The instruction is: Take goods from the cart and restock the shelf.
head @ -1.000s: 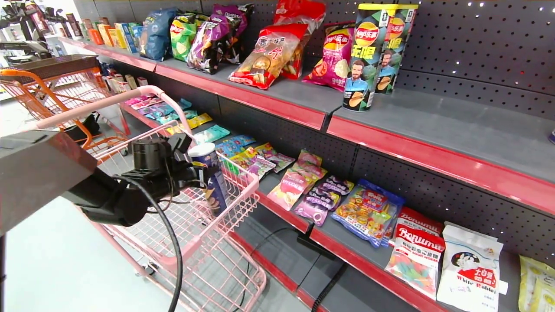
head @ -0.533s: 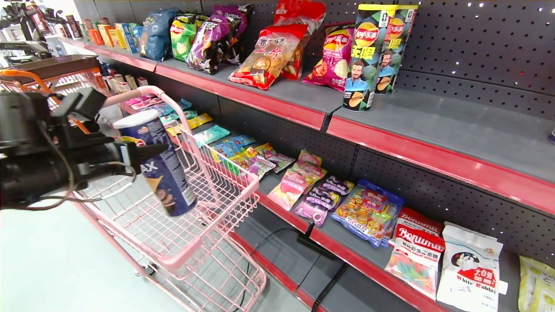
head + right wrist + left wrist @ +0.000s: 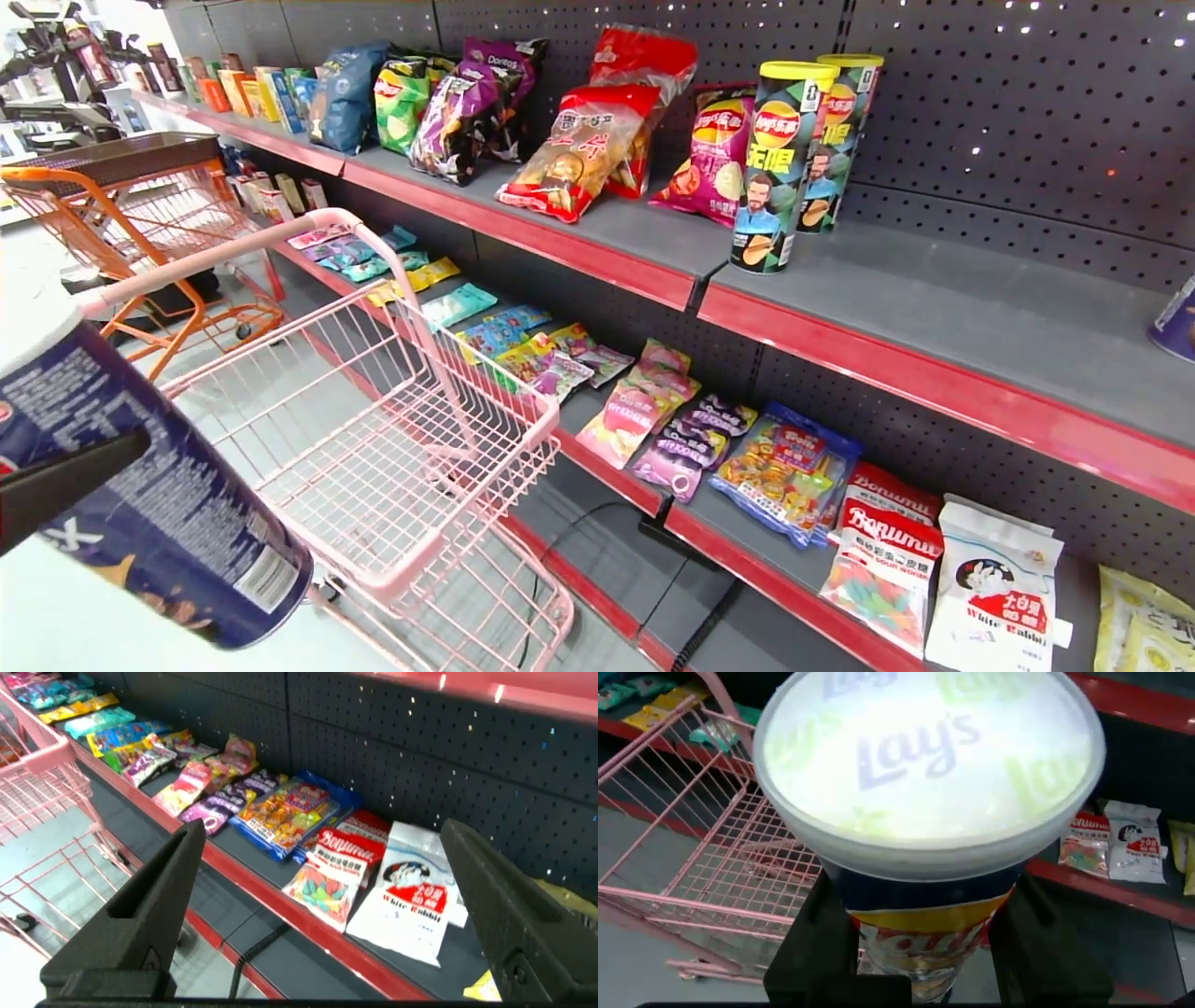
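Presently found: blue chip can (image 3: 140, 495) raised clear of the pink cart (image 3: 551, 439), close in at the left of the head view, tilted, pinched by its sides in the left tool (image 3: 924, 961). Against a second ago: lifted from within the basket to well above its rim. Judged: pick complete, placing not yet begun. Noted right tool (image 3: 322, 924) spread wide, carrying nothing, above sweet packets (image 3: 290, 812) on the lower shelf (image 3: 719, 523). Noted bare stretch of upper shelf (image 3: 934, 299) beside two yellow-lidded cans (image 3: 780, 168); likely destination, well apart from the load.
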Robot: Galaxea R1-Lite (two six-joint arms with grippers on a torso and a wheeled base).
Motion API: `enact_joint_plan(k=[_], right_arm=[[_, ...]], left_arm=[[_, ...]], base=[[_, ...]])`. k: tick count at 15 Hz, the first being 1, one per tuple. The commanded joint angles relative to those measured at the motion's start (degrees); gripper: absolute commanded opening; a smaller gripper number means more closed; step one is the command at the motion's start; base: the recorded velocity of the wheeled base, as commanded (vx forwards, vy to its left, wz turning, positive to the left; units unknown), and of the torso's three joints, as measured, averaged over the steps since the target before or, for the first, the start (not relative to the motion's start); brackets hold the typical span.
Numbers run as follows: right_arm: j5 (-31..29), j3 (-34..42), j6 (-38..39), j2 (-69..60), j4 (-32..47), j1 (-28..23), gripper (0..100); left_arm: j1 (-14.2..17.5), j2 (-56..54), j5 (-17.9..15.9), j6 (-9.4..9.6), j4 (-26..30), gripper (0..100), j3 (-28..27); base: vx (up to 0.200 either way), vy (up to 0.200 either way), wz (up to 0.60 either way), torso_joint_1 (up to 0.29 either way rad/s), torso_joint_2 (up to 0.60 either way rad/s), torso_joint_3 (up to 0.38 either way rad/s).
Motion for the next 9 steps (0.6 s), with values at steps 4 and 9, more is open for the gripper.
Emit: enact_joint_plan(k=[4,9], right_arm=[[-0.11,0.01,0.11,0.08,-0.05,0.01,100],[-0.02,0.01,0.02,0.08,-0.05,0.01,100]], left_arm=[[0.04,-12.66,0.38,1.19,5.67,0,3.12],[0.04,-14.42,0.29,1.28,5.67,0,5.14]], base=[[0.0,0.0,0.0,0.204,-0.55,-0.355],[0.0,0.0,0.0,0.235,-0.59,-0.355]])
